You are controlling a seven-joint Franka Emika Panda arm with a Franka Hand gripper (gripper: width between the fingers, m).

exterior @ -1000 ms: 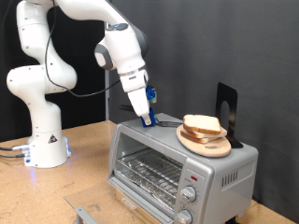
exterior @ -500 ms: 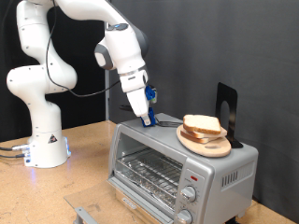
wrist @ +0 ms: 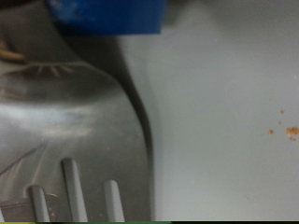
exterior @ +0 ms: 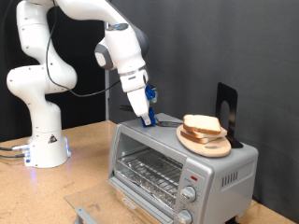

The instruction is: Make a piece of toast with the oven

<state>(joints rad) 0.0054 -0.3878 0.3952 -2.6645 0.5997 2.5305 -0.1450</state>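
Note:
The silver oven [exterior: 177, 166] stands on the wooden table with its wire rack [exterior: 149, 173] showing at the front. Two bread slices, the toast [exterior: 202, 124], are stacked on a round wooden plate [exterior: 207, 146] on the oven's roof. My gripper [exterior: 148, 119] points down and its blue fingers touch the roof at the exterior view's left of the plate, right at a dark flat utensil [exterior: 166, 121]. Seen from the wrist, a blue fingertip [wrist: 107, 14] hangs over a slotted metal blade [wrist: 75, 121] lying on the grey oven top [wrist: 224, 112]. No bread is between the fingers.
A black upright stand [exterior: 226, 110] rises behind the plate. The arm's white base [exterior: 42, 140] is at the exterior view's left on the table. Two round knobs [exterior: 191, 194] sit on the oven's front. A grey handle-like edge [exterior: 84, 214] shows low in front of the oven.

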